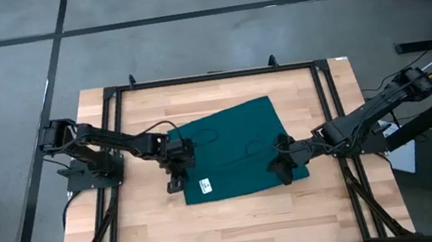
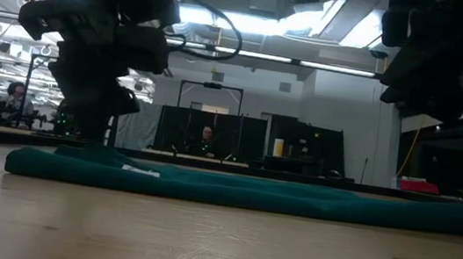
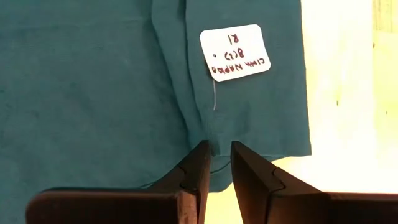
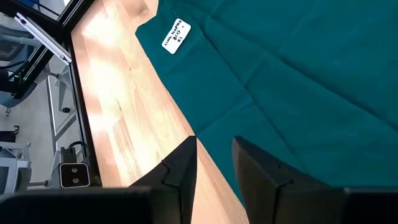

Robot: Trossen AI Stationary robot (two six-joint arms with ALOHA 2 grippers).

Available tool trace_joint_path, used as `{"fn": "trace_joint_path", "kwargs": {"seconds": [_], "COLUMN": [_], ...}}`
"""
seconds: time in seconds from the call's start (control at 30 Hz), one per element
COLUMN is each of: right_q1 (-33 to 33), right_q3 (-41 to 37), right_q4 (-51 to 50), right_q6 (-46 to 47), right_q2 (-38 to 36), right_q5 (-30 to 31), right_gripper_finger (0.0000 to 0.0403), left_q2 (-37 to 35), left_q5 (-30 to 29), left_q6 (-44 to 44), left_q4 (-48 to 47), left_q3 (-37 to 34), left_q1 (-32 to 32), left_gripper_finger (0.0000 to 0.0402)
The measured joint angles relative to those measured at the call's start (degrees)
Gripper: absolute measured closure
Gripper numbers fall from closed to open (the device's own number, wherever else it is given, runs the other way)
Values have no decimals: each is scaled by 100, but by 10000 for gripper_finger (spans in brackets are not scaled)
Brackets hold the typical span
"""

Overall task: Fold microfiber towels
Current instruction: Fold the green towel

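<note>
The towel point(image 1: 237, 148) lies flat near the middle of the table point(image 1: 238, 212), a dark green cloth with a few soft folds in it. I see its small white tag point(image 1: 205, 187) at about 7 o'clock on the cloth, close to the near edge. From table height the towel point(image 2: 242, 190) looks like one long low strip on the wood.

My left gripper point(image 1: 177, 178) is at the 9 o'clock side of the towel, right at its edge. In the left wrist view its two dark fingers point(image 3: 198, 171) are almost together, with just a thin gap, and the cloth edge point(image 3: 214, 149) sits at the mouth of that gap. I cannot tell if they pinch the cloth. The tag point(image 3: 235, 52) is just ahead of them.

My right gripper point(image 1: 284, 171) is at about 5 o'clock on the towel, at its near corner. Its fingers point(image 4: 180, 165) stand a little apart over the towel edge point(image 4: 211, 134) and the bare wood
</note>
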Motion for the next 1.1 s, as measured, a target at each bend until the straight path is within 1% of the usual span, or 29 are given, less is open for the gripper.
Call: {"fn": "trace_joint_path", "kwargs": {"seconds": [0.17,0.3,0.53,0.97,1.1], "right_q1": [-2,-2,-2,-2,-2], "right_q3": [0,0,0,0,-1], "right_q4": [0,9,50,52,92], "right_q6": [0,2,4,44,44], "right_q2": [0,0,0,0,0], "right_q5": [7,6,6,-14,-17], "right_gripper_finger": [294,300,307,302,308], "left_q2": [0,0,0,76,237], "left_q5": [-145,-223,-193,-216,-20], "left_q6": [14,116,102,109,136], "left_q4": [6,98,91,91,113], "left_q3": [0,0,0,-2,-13], "left_q1": [0,0,-12,-44,-44], "left_gripper_finger": [340,340,340,340,340]}}
